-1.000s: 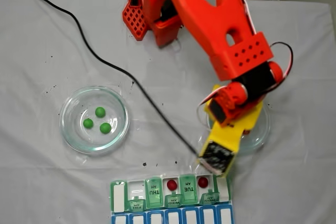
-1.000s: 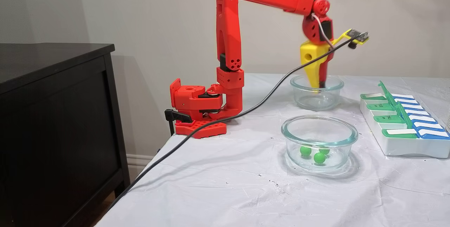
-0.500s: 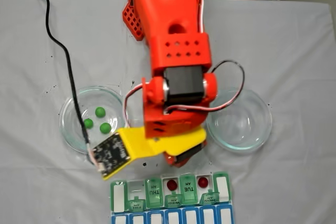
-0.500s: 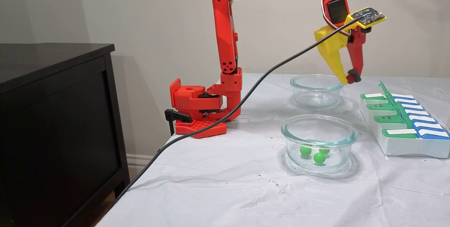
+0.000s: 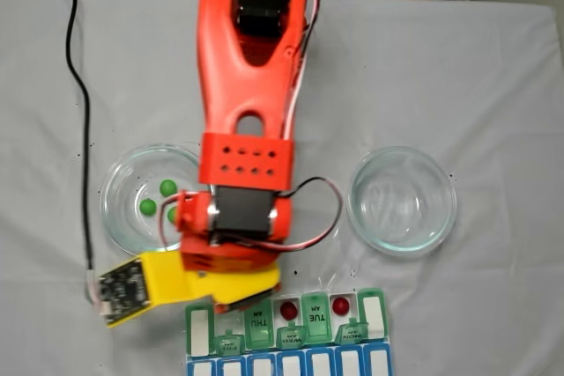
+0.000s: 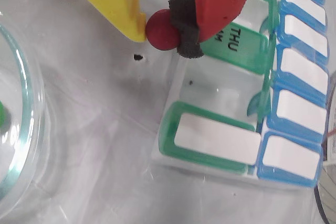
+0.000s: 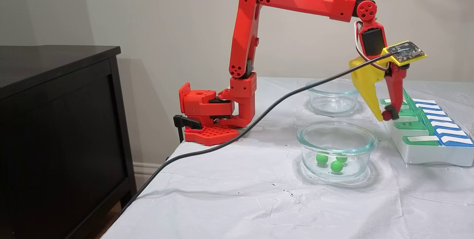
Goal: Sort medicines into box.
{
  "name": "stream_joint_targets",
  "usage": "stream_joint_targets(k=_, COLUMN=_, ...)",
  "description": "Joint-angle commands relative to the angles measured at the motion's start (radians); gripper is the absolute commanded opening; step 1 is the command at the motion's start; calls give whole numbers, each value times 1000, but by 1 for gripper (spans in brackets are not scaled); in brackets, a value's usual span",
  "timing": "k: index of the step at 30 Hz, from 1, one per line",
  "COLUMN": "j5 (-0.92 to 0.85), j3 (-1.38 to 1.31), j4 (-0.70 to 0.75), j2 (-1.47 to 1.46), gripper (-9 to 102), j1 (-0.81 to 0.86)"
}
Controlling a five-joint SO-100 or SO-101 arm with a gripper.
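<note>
My gripper (image 6: 161, 29) is shut on a glossy red ball (image 6: 160, 34), pinched between the yellow finger and the red finger's black pad. It hangs just above the near edge of the box (image 6: 210, 141), beside the green THU lid (image 6: 239, 51) and an open compartment. In a fixed view the gripper (image 7: 385, 116) hovers low by the box (image 7: 426, 153). Two red balls (image 5: 288, 310) (image 5: 341, 306) lie in open compartments of the box (image 5: 198, 334). Green balls (image 5: 167, 188) (image 7: 336, 166) lie in a glass dish (image 5: 119, 217), partly hidden by the arm.
A second glass dish (image 5: 451, 204) (image 7: 333, 100) stands empty to the right in the top-down fixed view. A black cable (image 7: 259, 118) runs from the gripper's camera board across the white cloth and off the table. A black cabinet (image 7: 55, 120) stands beside the table.
The gripper rose out of the now empty dish with the red ball, swung across the table and came down at the THU end of the box.
</note>
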Motion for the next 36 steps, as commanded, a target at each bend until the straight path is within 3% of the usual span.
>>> stream_joint_targets(k=1, j5=-9, j3=-101, j4=0, j2=35, gripper=0, j1=12)
stream_joint_targets(k=11, j5=20, j3=-126, j4=-123, j2=-35, gripper=0, j1=8)
stream_joint_targets(k=20, j5=69, j3=-267, j4=-143, j2=-127, gripper=0, j1=29)
stream_joint_targets(k=36, j5=-21, j3=-218, j4=-74, j2=-112, gripper=0, j1=-41)
